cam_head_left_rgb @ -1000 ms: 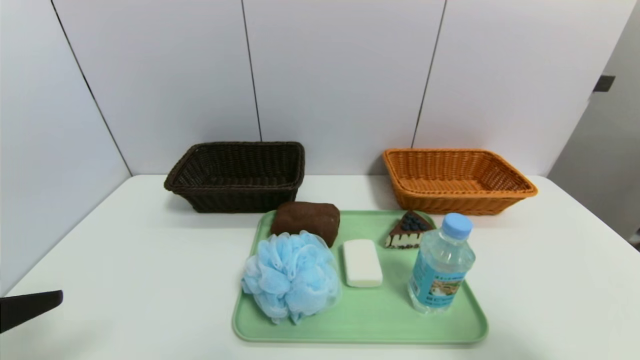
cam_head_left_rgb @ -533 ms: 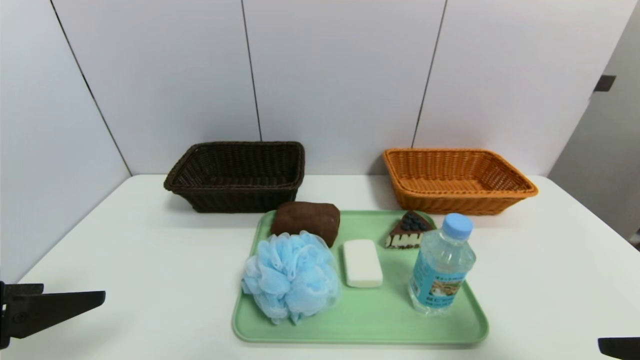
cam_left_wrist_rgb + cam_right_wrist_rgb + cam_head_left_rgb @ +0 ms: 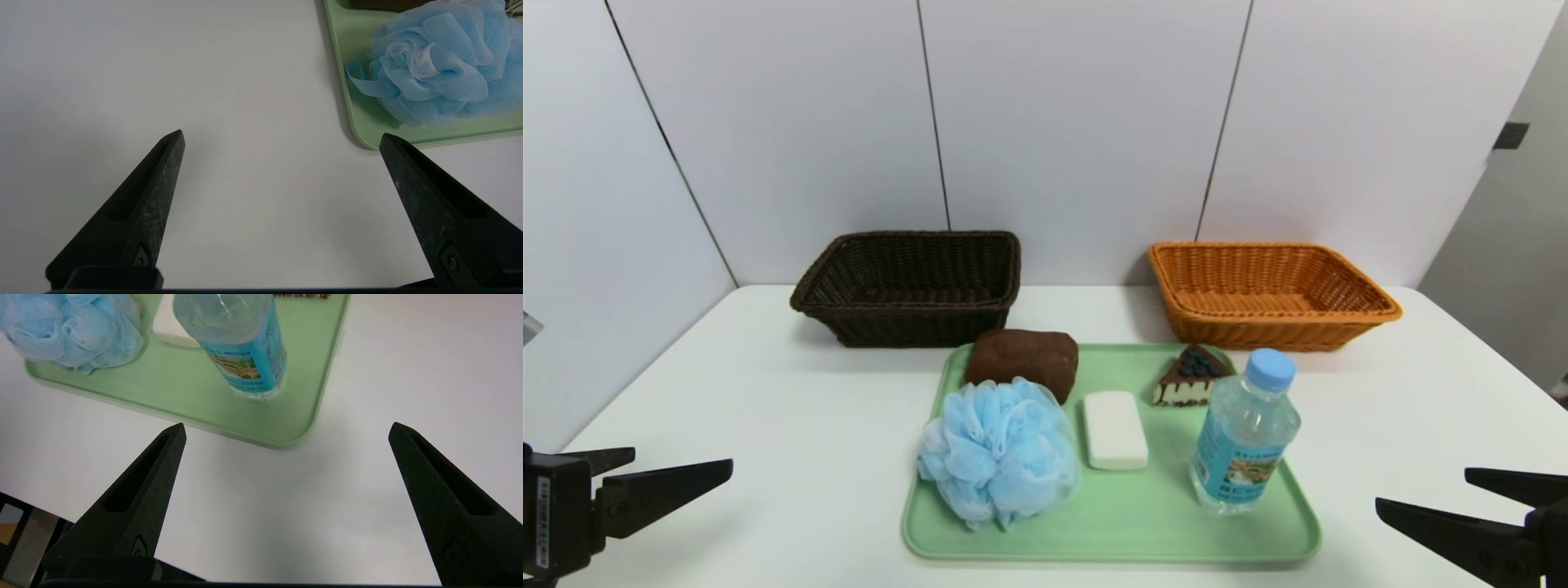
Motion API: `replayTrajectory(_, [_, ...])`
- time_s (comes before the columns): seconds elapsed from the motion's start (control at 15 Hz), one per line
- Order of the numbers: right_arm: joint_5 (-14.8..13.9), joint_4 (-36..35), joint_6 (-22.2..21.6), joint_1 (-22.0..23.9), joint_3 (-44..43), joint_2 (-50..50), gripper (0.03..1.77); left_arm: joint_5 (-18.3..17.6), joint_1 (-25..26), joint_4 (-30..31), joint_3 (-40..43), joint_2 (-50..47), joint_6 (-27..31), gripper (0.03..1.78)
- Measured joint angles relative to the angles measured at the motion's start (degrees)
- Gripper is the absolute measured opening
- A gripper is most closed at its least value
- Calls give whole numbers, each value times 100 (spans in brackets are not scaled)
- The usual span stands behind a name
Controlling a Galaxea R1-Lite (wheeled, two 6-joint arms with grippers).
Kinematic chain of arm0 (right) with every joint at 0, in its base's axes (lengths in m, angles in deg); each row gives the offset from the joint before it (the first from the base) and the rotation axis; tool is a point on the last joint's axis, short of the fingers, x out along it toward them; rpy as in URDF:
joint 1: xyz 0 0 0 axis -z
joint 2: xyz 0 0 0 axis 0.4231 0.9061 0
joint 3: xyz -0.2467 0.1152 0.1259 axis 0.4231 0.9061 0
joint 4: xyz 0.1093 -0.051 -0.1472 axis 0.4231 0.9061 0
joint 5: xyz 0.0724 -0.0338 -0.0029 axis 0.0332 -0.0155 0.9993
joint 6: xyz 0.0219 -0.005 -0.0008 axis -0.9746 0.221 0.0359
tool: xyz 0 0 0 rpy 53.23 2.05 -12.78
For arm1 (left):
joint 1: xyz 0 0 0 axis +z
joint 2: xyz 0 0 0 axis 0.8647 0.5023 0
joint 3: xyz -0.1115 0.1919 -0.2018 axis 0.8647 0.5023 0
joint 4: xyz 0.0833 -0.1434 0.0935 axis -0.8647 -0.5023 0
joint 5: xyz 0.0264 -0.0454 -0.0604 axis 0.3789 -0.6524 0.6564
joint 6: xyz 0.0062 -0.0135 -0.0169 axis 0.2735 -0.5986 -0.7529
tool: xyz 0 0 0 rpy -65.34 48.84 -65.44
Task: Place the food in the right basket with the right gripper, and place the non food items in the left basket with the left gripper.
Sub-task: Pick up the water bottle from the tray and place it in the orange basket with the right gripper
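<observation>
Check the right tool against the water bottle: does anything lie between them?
Only bare white table and the green tray's rim separate the open right tool from the water bottle; the right wrist view shows this clearly.

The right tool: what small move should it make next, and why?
Probably forward toward the water bottle: the right tool is open and empty over the table beside the green tray, and the bottle is the nearest food, standing upright.

The left pincer (image 3: 674,465) and the right pincer (image 3: 1421,490) both hang spread wide and hold nothing, tips pointing inward toward each other.
</observation>
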Motion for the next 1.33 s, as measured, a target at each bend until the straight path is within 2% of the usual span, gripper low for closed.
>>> replayTrajectory(0.47, [17, -2038, 724, -374, 1368, -217, 171, 13, -12, -177, 35, 39, -22, 169])
replayTrajectory(0.6, [78, -2419, 783, -441, 1665, -276, 171, 15, -15, -282, 22, 44, -17, 169])
replayTrajectory(0.87, [424, -3541, 824, -536, 2231, -265, 171, 13, -28, -364, -6, 41, -16, 169])
replayTrajectory(1.0, [466, -3929, 789, -545, 2413, -154, 171, 15, -32, -417, -13, 30, -13, 169])
replayTrajectory(1.2, [427, -4491, 758, -545, 2526, 282, 171, 20, -54, -424, -20, 17, 5, 169])
replayTrajectory(1.33, [267, -4897, 756, -545, 2561, 700, 171, 46, -61, -408, -28, -2, 6, 169])
